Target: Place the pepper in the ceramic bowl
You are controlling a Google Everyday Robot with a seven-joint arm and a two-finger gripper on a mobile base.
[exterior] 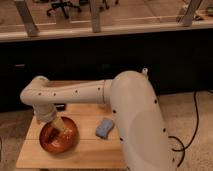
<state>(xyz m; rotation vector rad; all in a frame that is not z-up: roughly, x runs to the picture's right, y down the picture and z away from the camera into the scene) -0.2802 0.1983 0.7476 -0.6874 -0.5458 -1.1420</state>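
End effector [60, 127] is lowered into the ceramic bowl [50, 145] at lower left; its grip state cannot be told, and the pepper cannot be made out, so the placing step is judged in hand; a lift is called for next. A blue sponge [104, 128] lies on the wooden desk [90, 150], beside the bowl; dark cabinets and office chairs are seen behind.

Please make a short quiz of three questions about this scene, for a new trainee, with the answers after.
1. True or false: the gripper is over the ceramic bowl.
2. The blue sponge lies on which side of the bowl in the picture? A) left B) right C) inside it
3. Fill in: the bowl and the sponge both rest on a wooden ____.

Key: 1 true. 2 B. 3 table.

The pepper cannot be made out in this view.
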